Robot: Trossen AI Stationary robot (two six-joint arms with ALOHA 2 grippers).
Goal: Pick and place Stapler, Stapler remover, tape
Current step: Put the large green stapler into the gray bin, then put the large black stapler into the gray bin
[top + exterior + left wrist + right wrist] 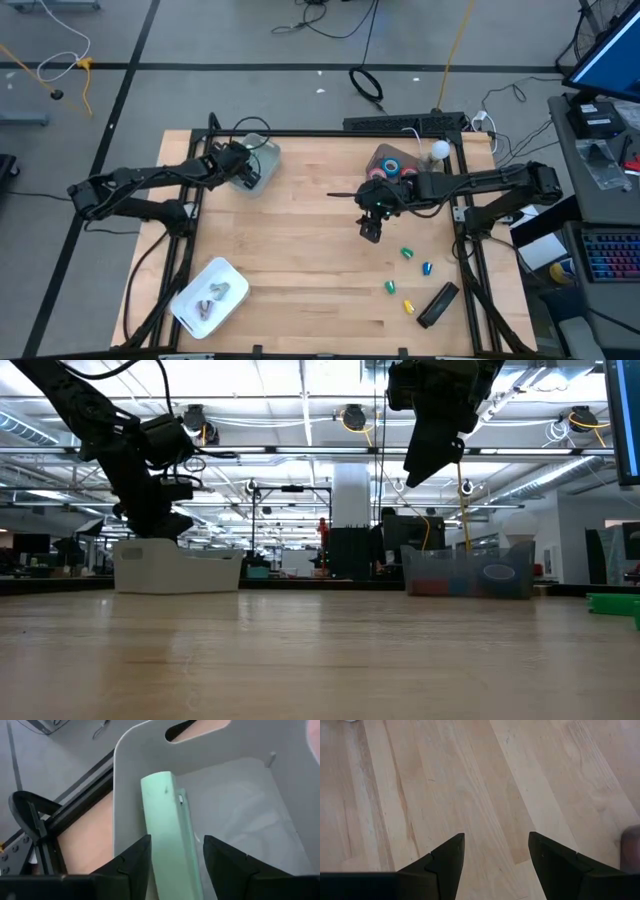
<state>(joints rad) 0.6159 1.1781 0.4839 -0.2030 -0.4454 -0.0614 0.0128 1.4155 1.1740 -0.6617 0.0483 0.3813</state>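
Where left tool [172, 857] hovers, pale green stapler [167, 830] lengthwise between fingers

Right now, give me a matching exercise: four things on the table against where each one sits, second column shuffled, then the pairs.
Things:
1. pale green stapler
2. black stapler
3. tape rolls
4. white tray

Places:
A. in the clear bin, by the right arm
B. on bare table, lower right of the high view
C. in the white bin, at the left end effector
D. lower left of the high view

Pairs: 1-C, 2-B, 3-A, 4-D
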